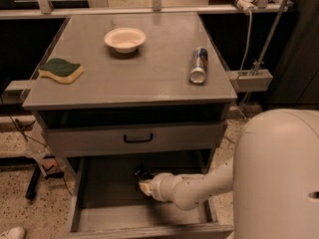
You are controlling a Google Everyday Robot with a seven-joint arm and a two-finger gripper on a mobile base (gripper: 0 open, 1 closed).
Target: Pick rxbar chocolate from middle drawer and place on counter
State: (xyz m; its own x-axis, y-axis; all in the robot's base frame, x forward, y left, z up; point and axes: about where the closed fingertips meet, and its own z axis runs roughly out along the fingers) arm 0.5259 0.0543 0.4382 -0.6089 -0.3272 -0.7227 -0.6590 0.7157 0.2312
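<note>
The middle drawer (107,185) is pulled open below the counter (149,73), and its grey floor shows. My white arm reaches in from the right, with the gripper (143,179) low inside the drawer near its back middle. A small black shape (140,172) sits right at the gripper's tip. I cannot tell whether it is the rxbar chocolate or part of the gripper. No other black wrapper shows on the drawer floor.
On the counter stand a white bowl (124,38), a green and yellow sponge (61,69) at the left edge and a blue-silver can (199,65) lying at the right. The drawer front (138,138) with the black handle above is shut. My white body (279,173) fills the lower right.
</note>
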